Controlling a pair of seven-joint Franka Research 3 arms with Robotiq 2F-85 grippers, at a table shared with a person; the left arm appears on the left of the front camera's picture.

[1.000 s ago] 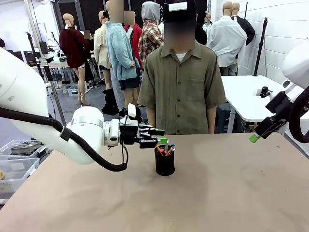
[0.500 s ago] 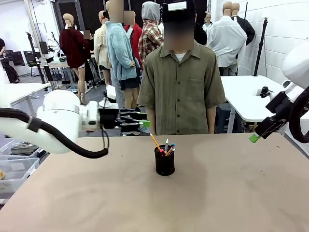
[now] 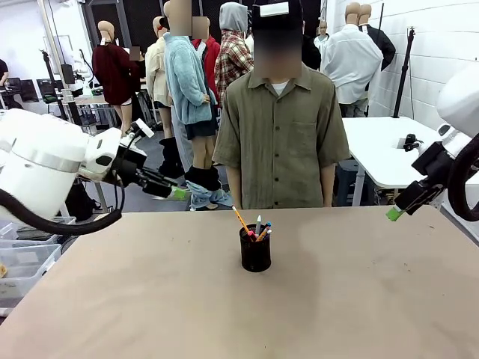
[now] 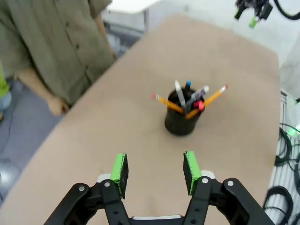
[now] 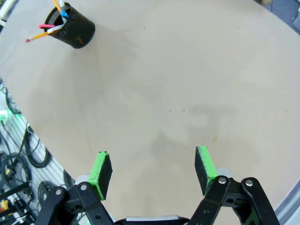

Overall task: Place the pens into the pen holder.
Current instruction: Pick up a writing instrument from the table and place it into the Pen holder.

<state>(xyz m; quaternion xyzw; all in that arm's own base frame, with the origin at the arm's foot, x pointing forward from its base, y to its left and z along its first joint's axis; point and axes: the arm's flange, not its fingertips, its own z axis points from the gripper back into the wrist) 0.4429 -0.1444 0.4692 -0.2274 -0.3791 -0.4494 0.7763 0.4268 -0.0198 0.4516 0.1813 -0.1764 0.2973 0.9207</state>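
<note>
Your left gripper (image 4: 154,171) hangs above the table's (image 3: 359,299) left far corner region, well apart from the pen holder (image 3: 255,251), which stands upright near the middle of the tabletop, closer to the person's (image 3: 281,127) side than to yours. In the left wrist view the holder (image 4: 183,119) sits ahead of the fingers and a little toward the one on the picture's right, with bare table between; the jaws stand spread apart with nothing between the green pads (image 4: 120,168). Your right gripper (image 5: 153,168) is off at the table's right edge, and its own camera shows the holder (image 5: 72,26) far away in the upper left corner; those jaws are spread wide as well, empty. In the front view you see its green tip (image 3: 394,214) hanging over the right end of the table. The holder is a small black cylindrical cup, and the pens (image 3: 254,226) stand in it, fanned out above the rim: an orange pencil (image 4: 167,102) with a pink end leaning one way, another orange one (image 4: 212,96) leaning the opposite way, a white-grey stick (image 4: 179,91) and a dark one with a blue end (image 4: 187,86) rising between them. The person stands at the far edge directly behind the cup, one hand (image 4: 57,106) hanging below the table edge. You can read no label or writing on the cup or pens.
</note>
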